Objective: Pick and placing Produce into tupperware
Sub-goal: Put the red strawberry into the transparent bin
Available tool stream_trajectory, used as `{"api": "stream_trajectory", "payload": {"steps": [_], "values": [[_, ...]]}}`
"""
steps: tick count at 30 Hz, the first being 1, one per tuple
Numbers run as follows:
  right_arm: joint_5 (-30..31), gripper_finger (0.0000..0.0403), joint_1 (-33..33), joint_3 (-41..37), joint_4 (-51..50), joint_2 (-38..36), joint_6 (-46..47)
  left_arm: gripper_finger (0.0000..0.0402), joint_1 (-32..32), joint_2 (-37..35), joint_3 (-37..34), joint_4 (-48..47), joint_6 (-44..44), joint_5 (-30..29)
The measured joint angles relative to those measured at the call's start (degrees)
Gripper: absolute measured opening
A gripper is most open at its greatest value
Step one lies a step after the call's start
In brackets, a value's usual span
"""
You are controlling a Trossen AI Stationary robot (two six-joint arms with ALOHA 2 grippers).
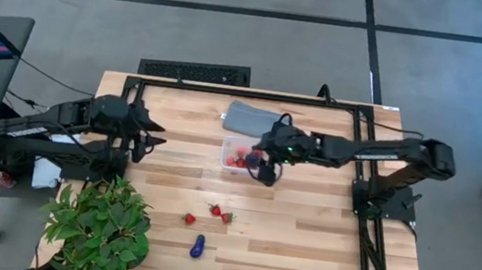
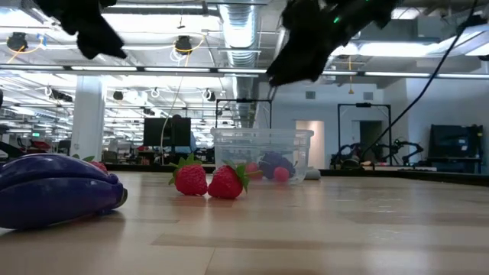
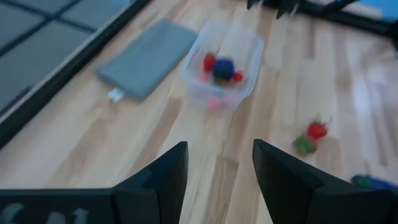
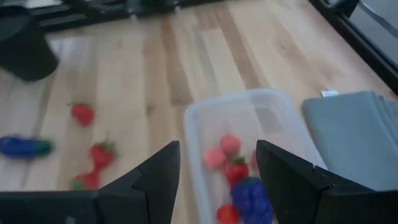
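Observation:
The clear tupperware [image 1: 238,153] stands on the table's middle, holding strawberries, pinkish bits and a dark purple piece [image 4: 249,194]. Three strawberries [image 1: 215,213] and a second purple piece [image 1: 198,246] lie on the wood nearer the near edge. My right gripper [image 1: 266,170] hovers open above the tupperware's right side [image 4: 249,124], holding nothing. My left gripper [image 1: 151,137] waits open to the left of the tupperware [image 3: 224,65], raised off the table. In the low view the box [image 2: 262,156] stands behind two strawberries [image 2: 208,180].
A flat grey-blue pad [image 1: 252,118] lies just beyond the tupperware toward the far edge. A leafy green plant [image 1: 98,226] fills the near left corner. A black frame [image 1: 361,142] runs along the far and right sides. Bare wood lies to the near right.

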Motion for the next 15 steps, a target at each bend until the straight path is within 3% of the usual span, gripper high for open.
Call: {"api": "stream_trajectory", "payload": {"steps": [7,15], "values": [[4.1,0.0235,6.2,0.0,-14.2,-9.8,3.7,0.0171,0.0,5.5,0.0,5.8,0.4,4.7],[10.9,0.0235,15.4,0.0,-29.4,-15.7,13.9,0.0171,-2.1,18.7,0.0,8.9,3.3,13.8]]}}
